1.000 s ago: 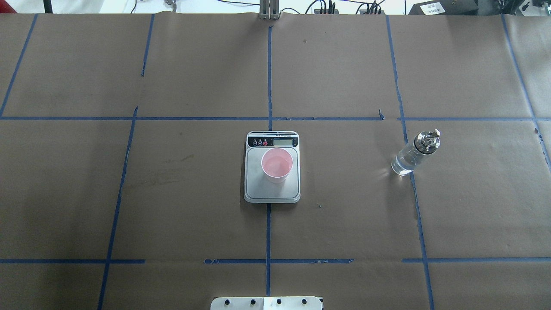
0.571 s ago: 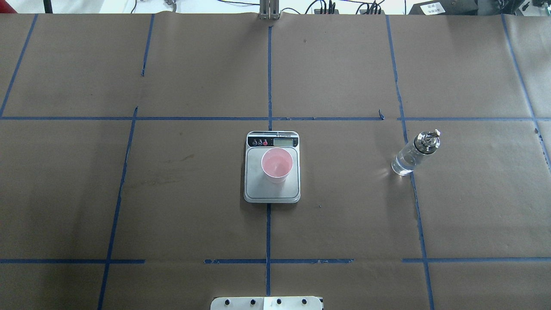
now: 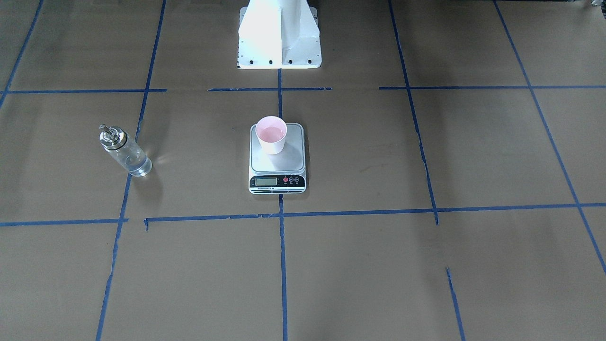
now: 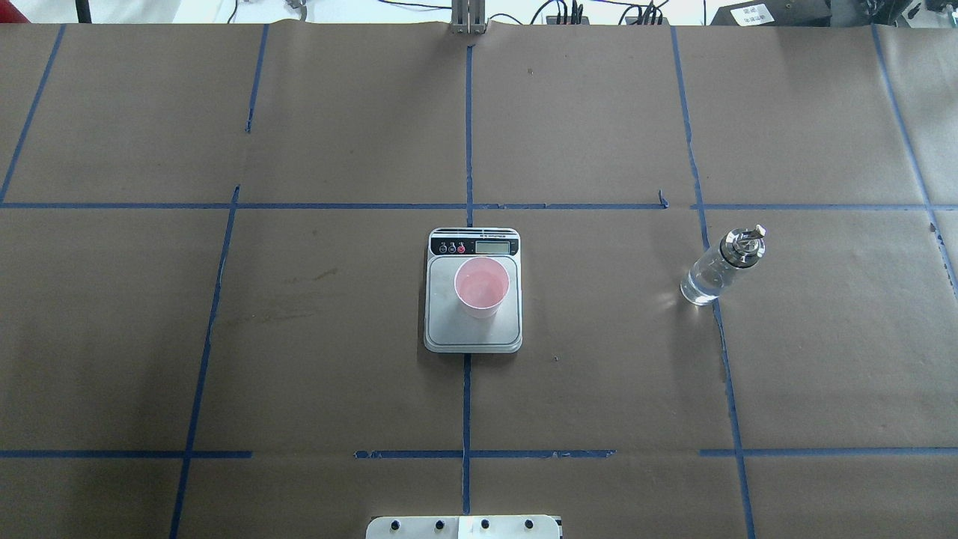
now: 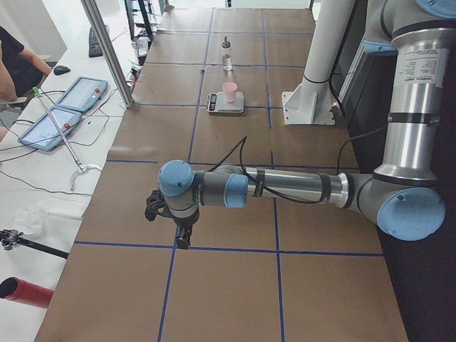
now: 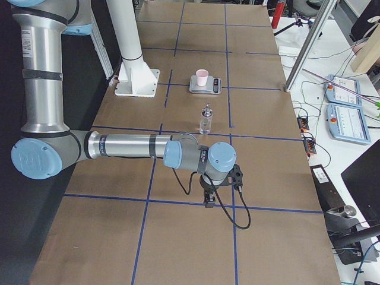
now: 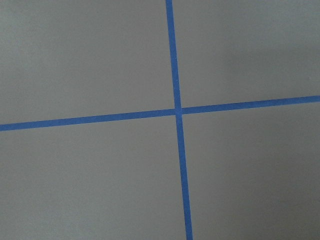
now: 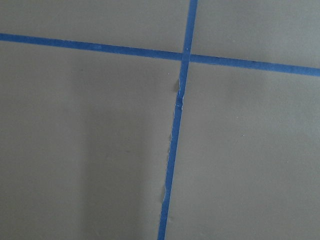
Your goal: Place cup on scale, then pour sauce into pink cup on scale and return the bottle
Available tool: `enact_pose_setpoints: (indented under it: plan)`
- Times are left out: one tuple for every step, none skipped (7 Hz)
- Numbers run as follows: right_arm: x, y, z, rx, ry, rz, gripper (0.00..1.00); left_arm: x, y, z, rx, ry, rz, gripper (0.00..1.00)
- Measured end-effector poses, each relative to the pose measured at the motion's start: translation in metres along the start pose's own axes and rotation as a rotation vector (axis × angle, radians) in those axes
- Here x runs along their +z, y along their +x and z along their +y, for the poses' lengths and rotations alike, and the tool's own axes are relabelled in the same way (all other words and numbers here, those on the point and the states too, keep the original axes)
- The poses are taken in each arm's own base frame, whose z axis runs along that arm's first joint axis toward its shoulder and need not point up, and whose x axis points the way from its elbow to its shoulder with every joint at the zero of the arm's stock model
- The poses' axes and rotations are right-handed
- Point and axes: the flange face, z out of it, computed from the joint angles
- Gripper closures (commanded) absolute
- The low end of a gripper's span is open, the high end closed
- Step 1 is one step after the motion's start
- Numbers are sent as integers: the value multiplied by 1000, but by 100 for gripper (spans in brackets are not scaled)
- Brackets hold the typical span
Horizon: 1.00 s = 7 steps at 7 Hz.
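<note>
Bright even light, soft shadows, glints beside bottle (image 3: 127, 154), wrist views perhaps soft

Silver-grey arms (image 5: 292, 187) with blue joint caps (image 5: 175, 178) — a black cable (image 5: 245, 153), apparently, along each forearm.

brown paper table cover (image 8: 90, 150) | blue tape lines (image 8: 172, 145) crossing near top | tape edge frayed

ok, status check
Left gripper, right gripper away, both open. Pale pink cup upright on silver scale. Clear glass bottle standing apart, ungripped. No obstruction seen.
</note>
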Motion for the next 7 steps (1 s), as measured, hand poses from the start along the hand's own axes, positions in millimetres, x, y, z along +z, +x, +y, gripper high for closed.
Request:
enact_pose_setpoints:
  plan:
    - [1,0,3,2,0,-9,0,-7,7,5,24,22,-2,0]
    - [1,-3,5,1,3,-26,0,-9,8,10,44,42,-4,0]
    - [1,-4,7,0,6,-35,0,-10,8,14,56,54,-7,0]
    - [2,-4,8,1,5,-38,0,-10,7,16,62,61,-10,0]
    - [4,-3,9,5,2,-40,0,-9,7,16,63,60,-10,0]
    - [5,-1,10,8,-1,-41,0,-6,6,16,63,56,-11,0]
    - [5,-1,11,9,-1,-42,0,-4,4,16,61,51,-13,0]
